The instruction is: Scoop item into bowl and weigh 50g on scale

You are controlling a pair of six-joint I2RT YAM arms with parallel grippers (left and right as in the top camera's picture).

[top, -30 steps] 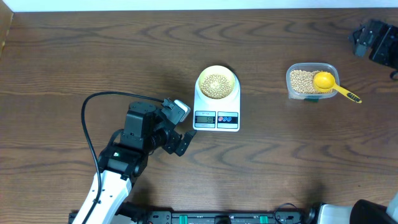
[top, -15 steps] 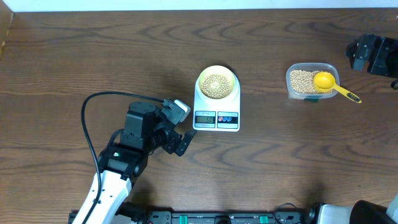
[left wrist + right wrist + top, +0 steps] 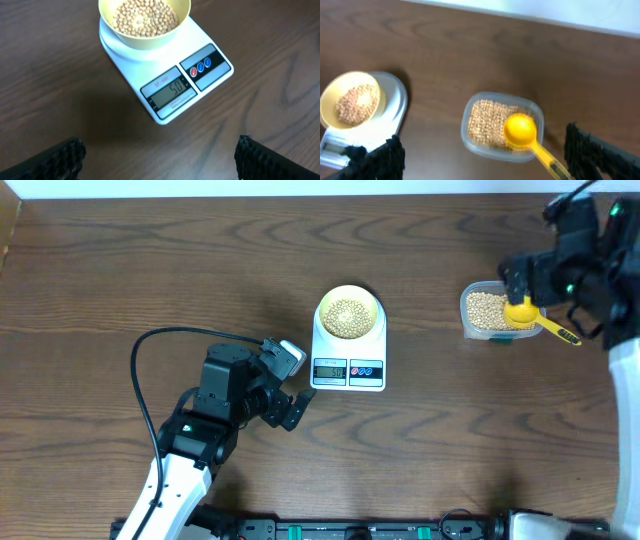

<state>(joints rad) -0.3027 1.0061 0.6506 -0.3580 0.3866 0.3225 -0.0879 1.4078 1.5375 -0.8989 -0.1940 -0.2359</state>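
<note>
The pale-yellow bowl (image 3: 324, 304) sits on the white scale (image 3: 348, 372), holding a heap of tan beans (image 3: 347, 315). In the left wrist view the scale's display (image 3: 176, 89) reads 50 below the bowl (image 3: 144, 44). My left gripper (image 3: 291, 385) (image 3: 160, 150) hovers open and empty above the table, just left of the scale's front. My right gripper (image 3: 540, 285) (image 3: 482, 140) hovers open above the clear tub (image 3: 478, 328) (image 3: 470, 142) of beans (image 3: 487, 122), holding nothing. The yellow measuring spoon (image 3: 521, 310) (image 3: 521, 131) lies in the tub.
The spoon's handle (image 3: 558, 332) sticks out over the tub's right rim toward the table edge. The left arm's black cable (image 3: 140, 370) loops over the table at the left. A white wall edge (image 3: 545, 10) runs along the far side.
My right arm has swung in from the far right edge to above the tub and spoon. The left arm, bowl and scale have not moved.
</note>
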